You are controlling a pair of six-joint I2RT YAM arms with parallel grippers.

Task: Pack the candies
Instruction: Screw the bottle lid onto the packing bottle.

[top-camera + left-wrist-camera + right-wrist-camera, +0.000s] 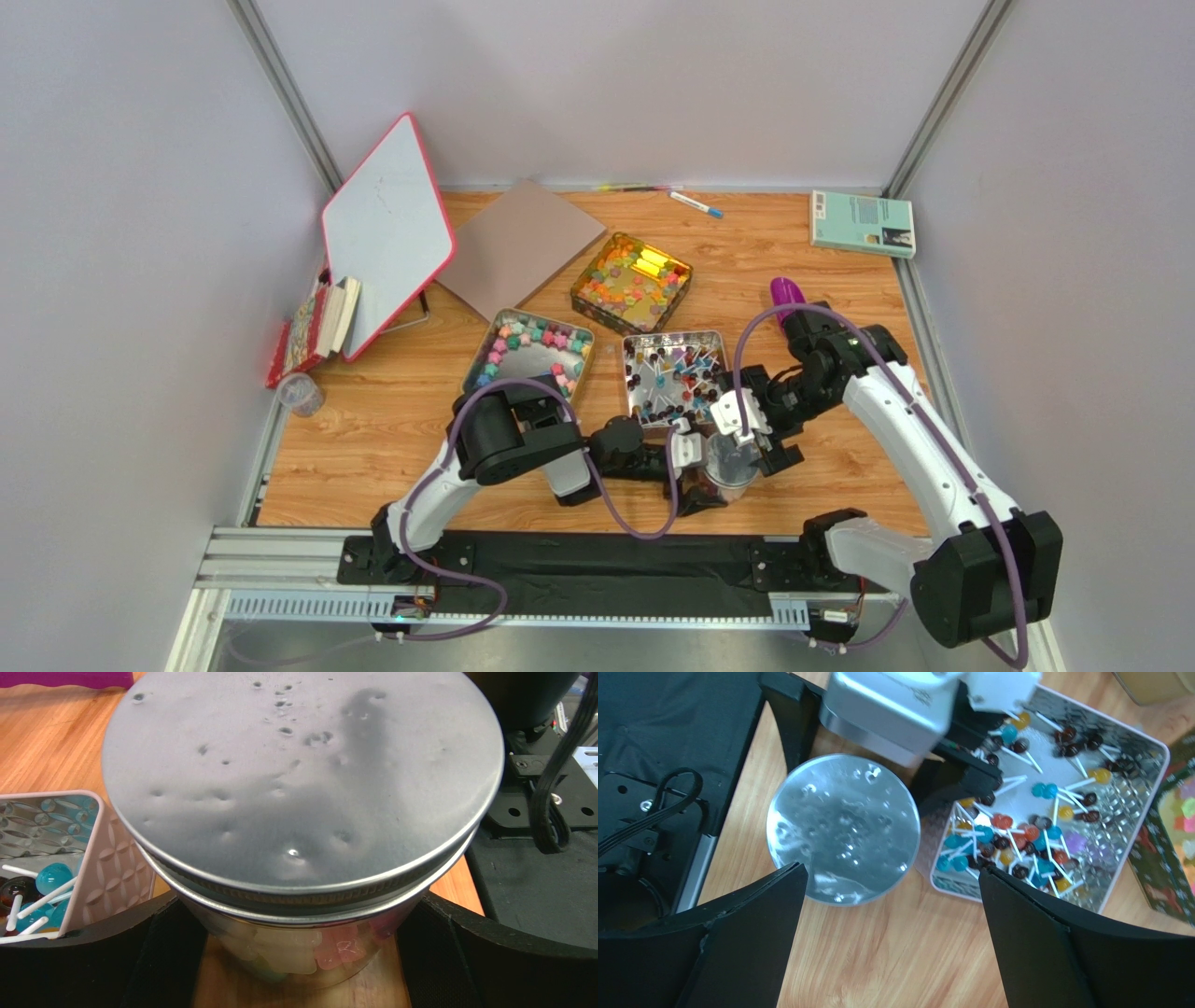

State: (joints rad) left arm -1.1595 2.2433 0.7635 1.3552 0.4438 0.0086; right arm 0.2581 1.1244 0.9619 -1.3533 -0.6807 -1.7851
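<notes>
A glass jar [309, 948] with a dented metal lid [302, 777] stands on the table near the front edge. Pastel candies [344, 945] show through its glass. My left gripper [302, 969] straddles the jar just under the lid, its black fingers [84, 959] pressed to both sides. In the top view the jar [730, 469] sits between both grippers. My right gripper [892, 931] hovers open above the table beside the lid [843, 829], holding nothing. More candies lie in three trays: pastel lumps [529, 353], lollipops [676, 375] and glossy orange-yellow ones [631, 280].
A purple scoop [786, 294] lies right of the trays. A whiteboard [386, 231], a brown board [516, 245], pens [694, 205] and a green book [861, 221] sit at the back. Books [316, 325] and a small cup [298, 395] are at the left edge.
</notes>
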